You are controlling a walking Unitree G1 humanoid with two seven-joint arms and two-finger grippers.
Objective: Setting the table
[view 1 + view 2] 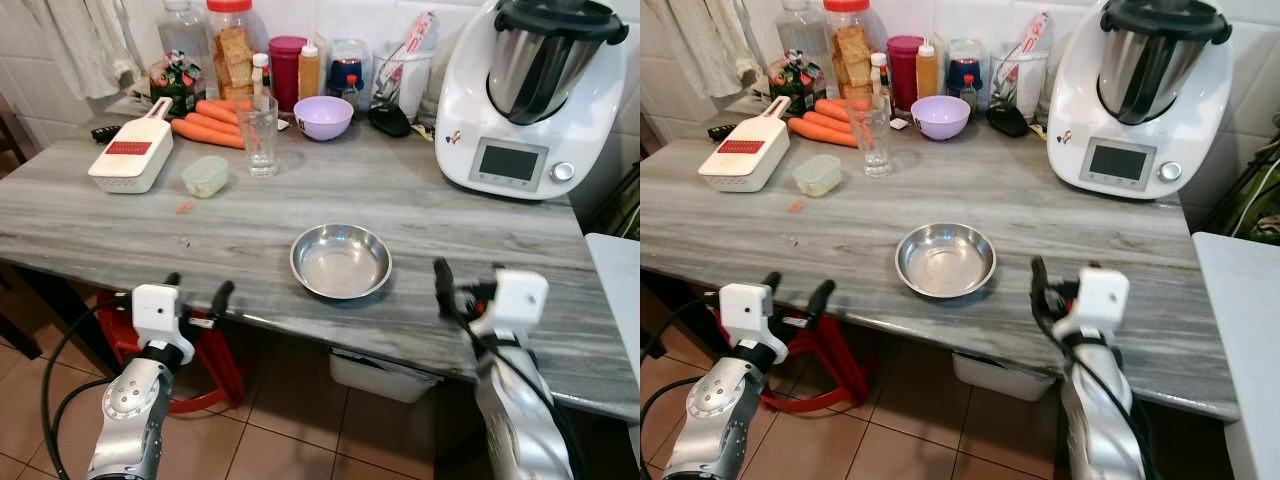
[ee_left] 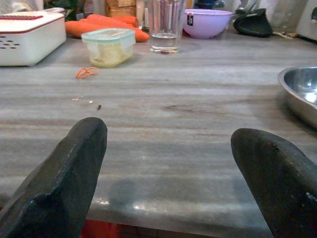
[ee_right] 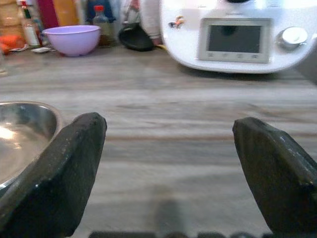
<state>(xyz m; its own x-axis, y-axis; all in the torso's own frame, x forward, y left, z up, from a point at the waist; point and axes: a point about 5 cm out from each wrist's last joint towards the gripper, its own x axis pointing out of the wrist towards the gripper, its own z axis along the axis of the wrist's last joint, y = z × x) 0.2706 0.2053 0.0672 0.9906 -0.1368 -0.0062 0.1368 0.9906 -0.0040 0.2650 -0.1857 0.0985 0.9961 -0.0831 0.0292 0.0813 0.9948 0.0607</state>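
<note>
My left gripper point(image 1: 197, 292) hovers at the table's near edge, fingers spread wide, holding nothing. My right gripper point(image 3: 168, 163) sits over the near edge too, jaws equally apart and empty, with the steel bowl point(image 1: 341, 260) just beside its left finger. The bowl is round, shallow and shiny, near the middle of the front edge. The table point(image 1: 420, 215) is grey, streaked stone. Toward the back edge I note a clear glass point(image 1: 258, 135), a lilac plastic bowl point(image 1: 323, 117) and carrots point(image 1: 205, 123).

A white food processor point(image 1: 520, 95) stands at the counter's back corner, carrots point(image 1: 210, 122) beside a white grater point(image 1: 132, 152).
</note>
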